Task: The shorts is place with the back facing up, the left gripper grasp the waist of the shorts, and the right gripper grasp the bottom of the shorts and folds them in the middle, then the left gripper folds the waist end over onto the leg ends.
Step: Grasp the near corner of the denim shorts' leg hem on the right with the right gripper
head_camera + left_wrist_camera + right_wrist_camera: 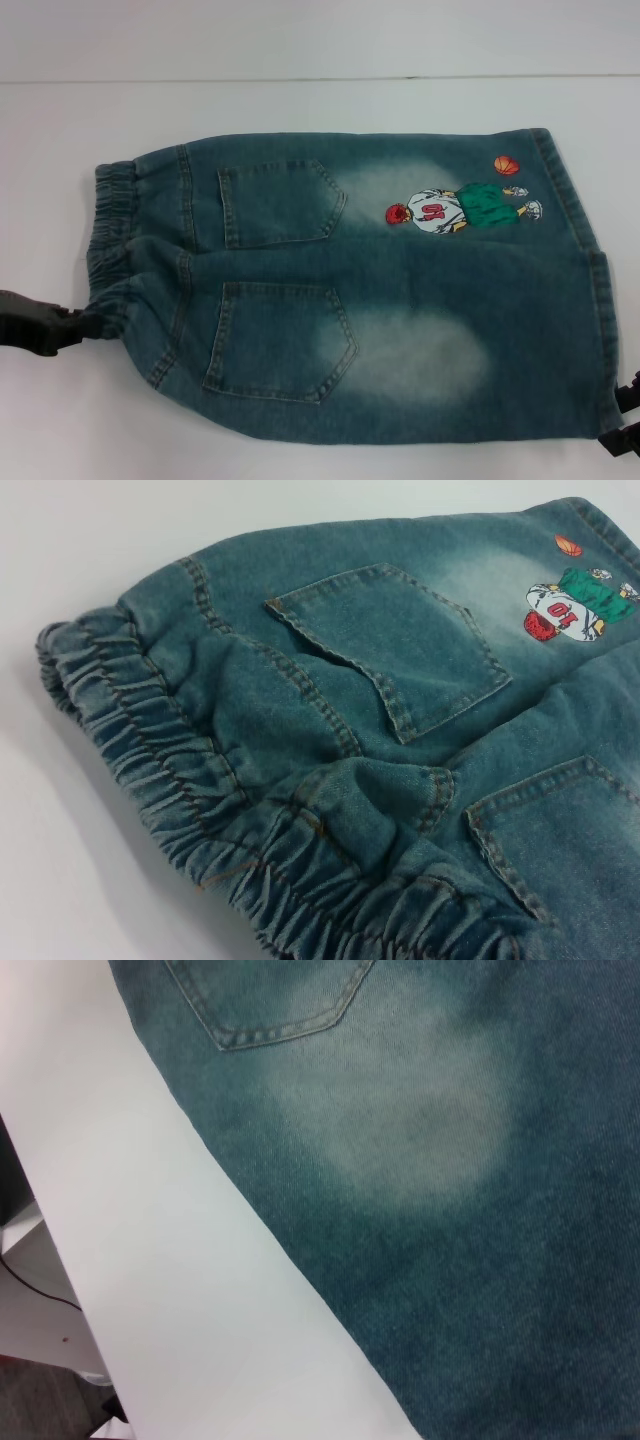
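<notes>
On white table [300, 50]: shorts [400, 300]; left gripper [60, 325] pinching waist [110, 240].

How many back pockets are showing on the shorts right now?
2. One pocket lies on the far half of the shorts, the other pocket on the near half, both toward the waist end. None looks hidden.

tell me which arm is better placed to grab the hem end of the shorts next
Right. The right claw sits by the hem at the near corner, while the left claw is at the other end, pinching the waist of the shorts.
</notes>
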{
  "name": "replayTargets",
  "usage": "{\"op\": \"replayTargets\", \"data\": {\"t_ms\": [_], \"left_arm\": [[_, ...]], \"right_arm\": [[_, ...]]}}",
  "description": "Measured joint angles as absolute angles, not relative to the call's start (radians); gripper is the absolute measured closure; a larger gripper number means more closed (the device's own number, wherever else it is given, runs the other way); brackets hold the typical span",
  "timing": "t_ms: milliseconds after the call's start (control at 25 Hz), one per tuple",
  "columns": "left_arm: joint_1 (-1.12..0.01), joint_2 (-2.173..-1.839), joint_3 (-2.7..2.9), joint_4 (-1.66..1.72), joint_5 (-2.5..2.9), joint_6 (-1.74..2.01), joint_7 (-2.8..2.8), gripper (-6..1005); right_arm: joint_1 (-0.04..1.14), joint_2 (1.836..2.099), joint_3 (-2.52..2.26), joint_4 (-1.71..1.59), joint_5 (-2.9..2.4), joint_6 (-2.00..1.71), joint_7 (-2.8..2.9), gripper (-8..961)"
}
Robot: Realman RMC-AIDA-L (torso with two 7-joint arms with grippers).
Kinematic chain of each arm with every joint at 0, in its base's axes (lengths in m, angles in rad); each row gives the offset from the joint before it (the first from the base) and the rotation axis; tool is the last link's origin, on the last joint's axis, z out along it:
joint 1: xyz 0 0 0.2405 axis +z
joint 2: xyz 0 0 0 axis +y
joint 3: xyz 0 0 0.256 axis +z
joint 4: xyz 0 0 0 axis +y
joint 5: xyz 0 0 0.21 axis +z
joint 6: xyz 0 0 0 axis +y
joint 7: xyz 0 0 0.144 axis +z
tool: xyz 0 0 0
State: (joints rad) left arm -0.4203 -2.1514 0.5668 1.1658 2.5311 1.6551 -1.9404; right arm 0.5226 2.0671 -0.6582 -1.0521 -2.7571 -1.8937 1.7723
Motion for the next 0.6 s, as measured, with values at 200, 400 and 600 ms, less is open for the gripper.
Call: {"op": "replayTargets", "data": {"t_ms": [200,400,600], "left_arm": [[-0.421,-2.154,0.566,1.166,2.531,1.654,-1.941,929],[-0.423,-2.157,0.566,1.166,2.531,1.654,-1.939,929],[-0.424,-2.158,0.566,1.166,2.531,1.653,-1.939,929]], "right_arm": [[0.522,2.068,-0.659,-1.052,-2.758,-1.889,1.78,270],[0.52,2.068,-0.653,-1.046,-2.759,-1.879,1.797,468],[0.519,2.074,-0.66,-1.045,-2.77,-1.847,1.831,646]]}}
